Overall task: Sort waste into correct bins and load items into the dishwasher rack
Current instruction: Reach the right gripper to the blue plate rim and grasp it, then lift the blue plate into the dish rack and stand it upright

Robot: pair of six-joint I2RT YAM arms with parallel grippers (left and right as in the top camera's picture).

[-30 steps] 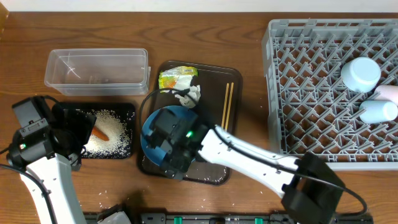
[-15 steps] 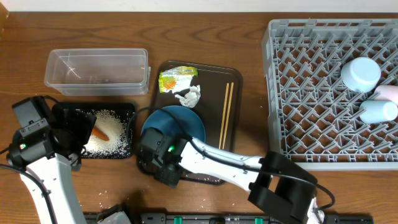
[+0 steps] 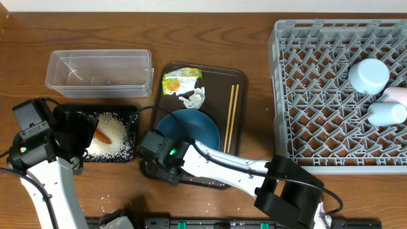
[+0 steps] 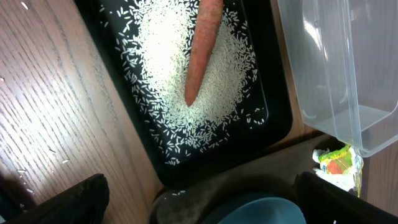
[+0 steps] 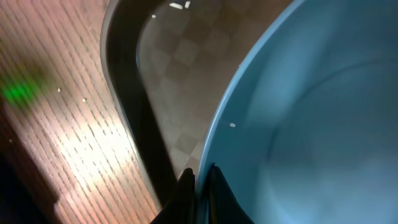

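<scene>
The dark-blue plate [image 3: 191,129] lies on the brown serving tray [image 3: 219,79]. At the plate's near-left edge my right gripper [image 3: 162,158] is shut on the rim; in the right wrist view my right gripper [image 5: 200,182] has one finger on each side of the plate [image 5: 298,124]. Over the black tray [image 3: 131,112], my left gripper [image 3: 77,137] hangs open above the rice [image 4: 186,81] and the carrot [image 4: 202,50]. The tissue [image 3: 194,97], wrapper [image 3: 181,81] and chopsticks [image 3: 233,114] rest on the serving tray. A white cup [image 3: 369,75] and light-blue bowl [image 3: 386,113] sit in the rack [image 3: 318,95].
The clear tub [image 3: 98,71] stands behind the black tray. Stray rice grains lie on the wooden table near its front edge. The rack fills the right side of the table.
My right gripper went from over the plate to its near-left edge and shut on the rim. The plate has shifted slightly right. The left arm has not moved.
</scene>
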